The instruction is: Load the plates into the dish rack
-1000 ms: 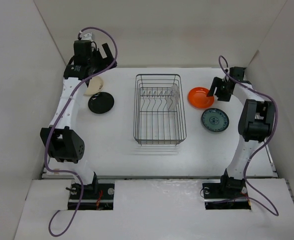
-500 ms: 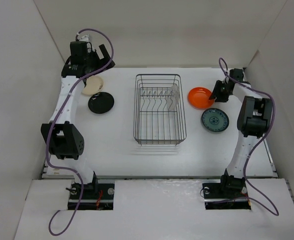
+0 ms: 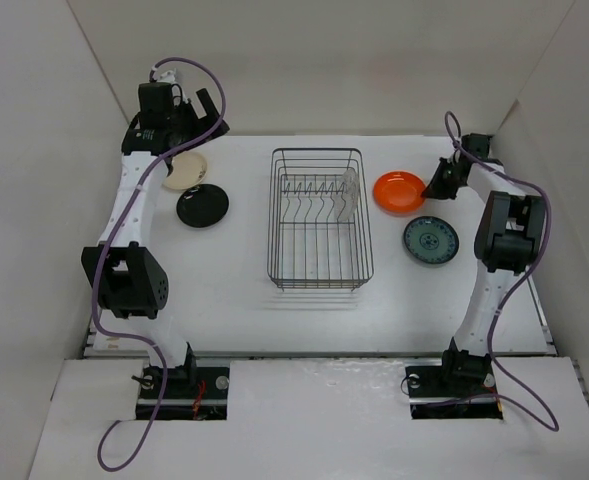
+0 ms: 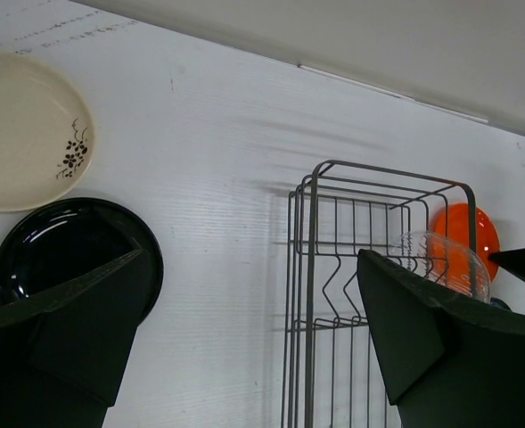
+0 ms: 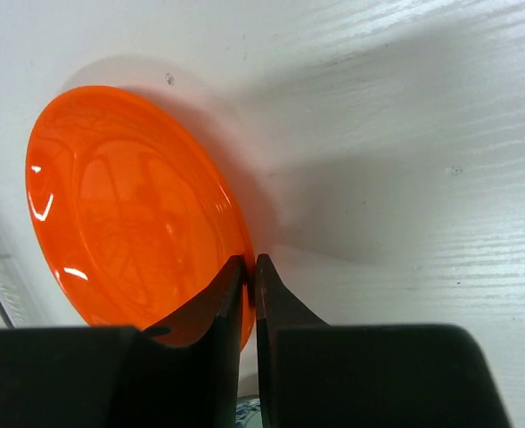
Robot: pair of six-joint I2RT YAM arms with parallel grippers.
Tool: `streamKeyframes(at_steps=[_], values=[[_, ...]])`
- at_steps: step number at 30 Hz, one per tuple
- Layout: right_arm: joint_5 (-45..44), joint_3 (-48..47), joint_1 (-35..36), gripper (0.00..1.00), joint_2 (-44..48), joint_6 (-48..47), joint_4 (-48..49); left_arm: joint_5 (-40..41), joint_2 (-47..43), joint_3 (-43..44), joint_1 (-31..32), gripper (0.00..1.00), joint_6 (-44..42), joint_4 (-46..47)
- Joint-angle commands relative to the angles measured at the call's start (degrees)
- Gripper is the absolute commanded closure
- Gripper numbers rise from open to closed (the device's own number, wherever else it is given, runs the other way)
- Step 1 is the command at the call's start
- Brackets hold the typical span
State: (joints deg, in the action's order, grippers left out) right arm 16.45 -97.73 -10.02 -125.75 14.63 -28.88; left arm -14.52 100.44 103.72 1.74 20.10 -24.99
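Observation:
My right gripper is shut on the right rim of the bright orange plate, which looks tipped up off the table; from above the gripper sits just right of that plate. The teal patterned plate lies flat in front of it. At the far left the cream plate and the black plate lie side by side. My left gripper hangs open above them, holding nothing. The wire dish rack stands in the middle.
A clear glass piece stands upright in the rack's far right corner, also seen in the left wrist view. White walls close in the table at the back and both sides. The right arm's cable loops above its wrist.
The right gripper's fingers have closed on the orange plate's rim, and the plate has shifted slightly left. The left arm moved a little to the left, then stayed still.

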Motion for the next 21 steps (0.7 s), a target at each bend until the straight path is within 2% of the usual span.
streamKeyframes(at_steps=[1, 4, 5, 7, 11, 12, 15, 18, 19, 21], values=[[-2.8, -2.1, -0.5, 1.0, 3.6, 4.9, -0.8, 0.9, -0.6, -0.1, -0.4, 0.0, 0.6, 2.4], [-10.4, -1.2, 0.9, 1.0, 11.1, 8.5, -0.8, 2.3, -0.6, -0.1, -0.4, 0.0, 0.6, 1.9], [-15.7, -0.4, 1.7, 1.0, 13.3, 9.4, -0.8, 2.8, -0.6, -0.1, -0.4, 0.0, 0.6, 1.9], [-18.6, 1.7, 2.3, 1.0, 20.5, 11.1, -0.8, 3.7, -0.6, -0.1, -0.4, 0.0, 1.2, 1.4], [-27.9, 4.1, 4.7, 1.0, 32.7, 11.6, -1.1, 5.0, -1.2, -0.1, -0.4, 0.0, 1.2, 1.4], [-32.6, 4.1, 6.0, 1.0, 34.3, 10.9, -2.0, 5.0, -1.7, -0.1, -0.4, 0.0, 1.2, 1.4], [-38.6, 0.5, 12.1, 1.0, 38.6, 7.5, -5.9, 5.0, -1.7, -0.1, -0.4, 0.0, 1.2, 1.4], [-50.5, -3.5, 22.0, 1.0, 39.1, 3.9, -10.8, 5.6, -1.7, -0.1, -0.4, 0.0, 1.7, 1.4], [-56.1, -4.7, 24.7, 1.0, 39.1, 3.9, -12.6, 8.0, -1.7, -0.1, -0.4, 0.0, 2.2, 0.8], [-61.9, -7.8, 32.7, 1.0, 36.6, 3.3, -16.7, 10.9, -2.4, 0.5, -0.4, 0.0, 2.8, -0.1]])
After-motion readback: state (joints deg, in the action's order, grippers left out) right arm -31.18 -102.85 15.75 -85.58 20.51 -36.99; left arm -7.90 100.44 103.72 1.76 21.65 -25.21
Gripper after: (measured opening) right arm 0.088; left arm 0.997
